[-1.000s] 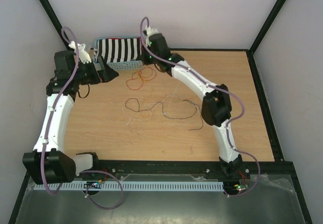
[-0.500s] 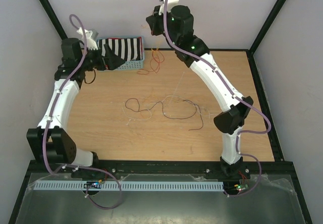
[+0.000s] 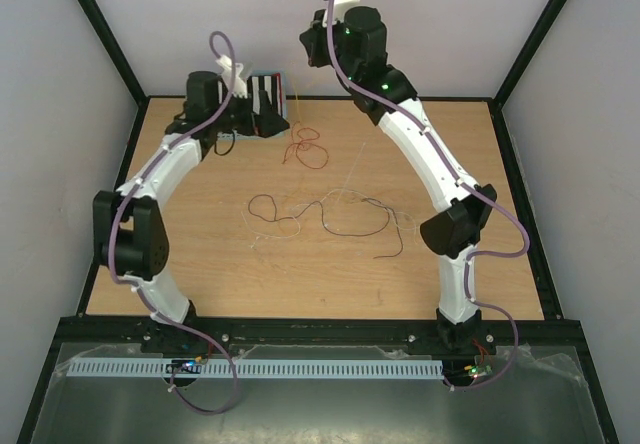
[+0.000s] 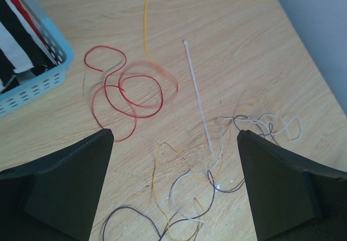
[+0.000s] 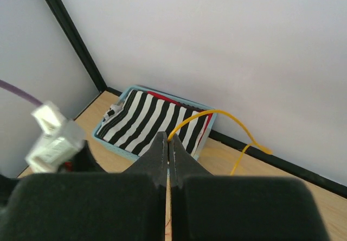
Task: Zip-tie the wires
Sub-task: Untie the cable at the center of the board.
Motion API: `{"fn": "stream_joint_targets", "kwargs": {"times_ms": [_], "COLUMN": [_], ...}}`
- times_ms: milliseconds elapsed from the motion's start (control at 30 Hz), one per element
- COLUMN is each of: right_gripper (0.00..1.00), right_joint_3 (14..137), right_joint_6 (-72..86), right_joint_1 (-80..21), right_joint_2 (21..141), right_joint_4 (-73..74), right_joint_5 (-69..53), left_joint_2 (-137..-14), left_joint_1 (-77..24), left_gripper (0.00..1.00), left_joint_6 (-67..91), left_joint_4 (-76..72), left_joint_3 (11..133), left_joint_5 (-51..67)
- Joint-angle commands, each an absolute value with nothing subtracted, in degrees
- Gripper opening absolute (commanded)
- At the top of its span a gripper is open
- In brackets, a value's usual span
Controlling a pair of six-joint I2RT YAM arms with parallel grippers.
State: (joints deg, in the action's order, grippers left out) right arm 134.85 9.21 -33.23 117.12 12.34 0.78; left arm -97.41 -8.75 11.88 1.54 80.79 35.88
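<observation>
From above, you see the wires (image 3: 330, 214) spread over the middle of a wooden table (image 3: 480, 264). They are hair-thin strands, dark brown, pale and orange, curling in loose overlapping loops. A red wire (image 3: 305, 149) lies apart from them, toward the upper centre of the frame. It is coiled in several small rings near a blue basket (image 3: 275, 89) at the table's far edge.

Your left gripper (image 4: 174, 135) hangs over this stretch with its fingers spread wide and nothing between them. In its wrist view the red coils sit in the upper left, beside the basket's corner. The dark, white and orange tangle fills the lower centre. A thin white zip tie (image 4: 198, 97) lies straight between the two, its lower end reaching into the tangle.

Your right gripper (image 5: 167, 143) is raised high at the upper centre of the overhead view, its fingers pressed together on a yellow wire (image 5: 214, 111). In the right wrist view that strand arcs up from the fingertips and drops away to the right. The basket's black-and-white striped cloth (image 5: 146, 119) shows behind it.
</observation>
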Motion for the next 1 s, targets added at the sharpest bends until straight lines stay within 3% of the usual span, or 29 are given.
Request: {"fn": "stream_joint_targets", "kwargs": {"times_ms": [0,500,833,967], "right_gripper": [0.0,0.0,0.0,0.0], "right_joint_3": [137.2,136.7,134.56,133.55], "right_joint_6": [9.22,7.69,9.84,9.76], "right_joint_1": [-33.41,-33.23,-33.23,-33.15], "right_joint_2": [115.8,112.94,110.77,110.37], "right_joint_4": [11.31,11.29,11.27,11.33], "right_joint_5": [-0.06,0.6,-0.16,-0.02], "left_joint_2": [-101.25,-110.2,-119.29,-122.03], "left_joint_1": [-10.77,-12.76,-15.15,-16.16], "left_gripper": [0.99,0.98,0.84,0.68], "left_joint_6": [10.1,14.19,16.9,16.98], "left_joint_4": [-1.98,-8.51,-9.98,-10.24], "left_joint_3": [83.46,88.28,97.39,100.7], "left_joint_5": [32.86,29.31,31.98,31.89]}}
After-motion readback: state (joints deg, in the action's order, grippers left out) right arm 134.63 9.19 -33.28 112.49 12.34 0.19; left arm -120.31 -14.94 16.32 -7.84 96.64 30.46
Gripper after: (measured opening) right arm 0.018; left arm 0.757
